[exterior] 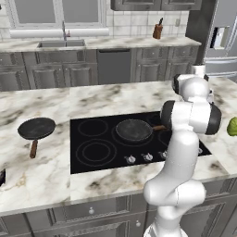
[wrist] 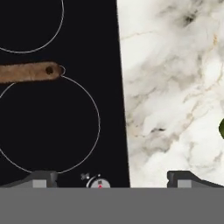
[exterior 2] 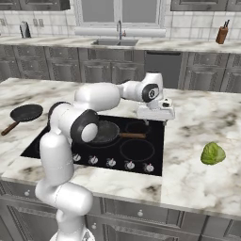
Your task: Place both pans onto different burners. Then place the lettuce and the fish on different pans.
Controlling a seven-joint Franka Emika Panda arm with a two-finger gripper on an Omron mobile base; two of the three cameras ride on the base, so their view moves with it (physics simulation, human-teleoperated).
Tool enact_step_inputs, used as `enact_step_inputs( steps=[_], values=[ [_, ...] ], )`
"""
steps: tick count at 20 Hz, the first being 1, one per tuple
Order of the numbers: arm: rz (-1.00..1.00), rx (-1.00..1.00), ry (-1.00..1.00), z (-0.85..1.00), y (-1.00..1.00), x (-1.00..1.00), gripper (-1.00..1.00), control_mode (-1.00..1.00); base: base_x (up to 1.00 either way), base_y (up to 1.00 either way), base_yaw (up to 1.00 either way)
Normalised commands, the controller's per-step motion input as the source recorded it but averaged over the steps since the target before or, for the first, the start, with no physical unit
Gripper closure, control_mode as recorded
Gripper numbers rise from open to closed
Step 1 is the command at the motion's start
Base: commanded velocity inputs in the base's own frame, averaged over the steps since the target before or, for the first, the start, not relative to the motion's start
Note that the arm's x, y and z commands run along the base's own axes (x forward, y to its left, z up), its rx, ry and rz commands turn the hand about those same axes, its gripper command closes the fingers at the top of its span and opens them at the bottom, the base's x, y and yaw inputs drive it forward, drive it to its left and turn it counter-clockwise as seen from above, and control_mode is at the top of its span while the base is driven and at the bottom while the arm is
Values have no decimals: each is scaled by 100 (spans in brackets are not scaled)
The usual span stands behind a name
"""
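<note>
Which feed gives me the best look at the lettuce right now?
The right base view: the whole lettuce sits in plain sight on the marble counter, right of the cooktop. The left base view cuts it off at the right edge, and the hand view catches just a green sliver at its right edge.

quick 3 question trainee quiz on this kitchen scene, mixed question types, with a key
1. True or false: both pans sit on the cooktop.
2. The lettuce lies on: A) a pan B) the marble counter C) the sink.
3. Fill in: the gripper has its jaws ____.

Key: 1 false, one pan is on a burner, the other pan is on the counter. 2 B. 3 open.
</note>
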Motion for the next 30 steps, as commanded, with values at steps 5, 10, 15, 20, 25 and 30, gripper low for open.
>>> enact_step_inputs(
  steps=[5, 10, 15, 20, 25, 30],
  values=[
    [-47, -5, 1, 0, -32, 0, -100, -100, 0, 0, 0],
    [-47, -2, 0, 0, -40, 0, -100, -100, 0, 0, 0],
    [-47, 0, 0, 0, -46, 0, -100, -100, 0, 0, 0],
    [-46, 0, 0, 0, -49, 0, -100, -100, 0, 0, 0],
    [-40, -3, 0, 0, -46, 0, -100, -100, 0, 0, 0],
    [-26, -7, 0, 0, -34, 0, -100, -100, 0, 0, 0]
  ],
)
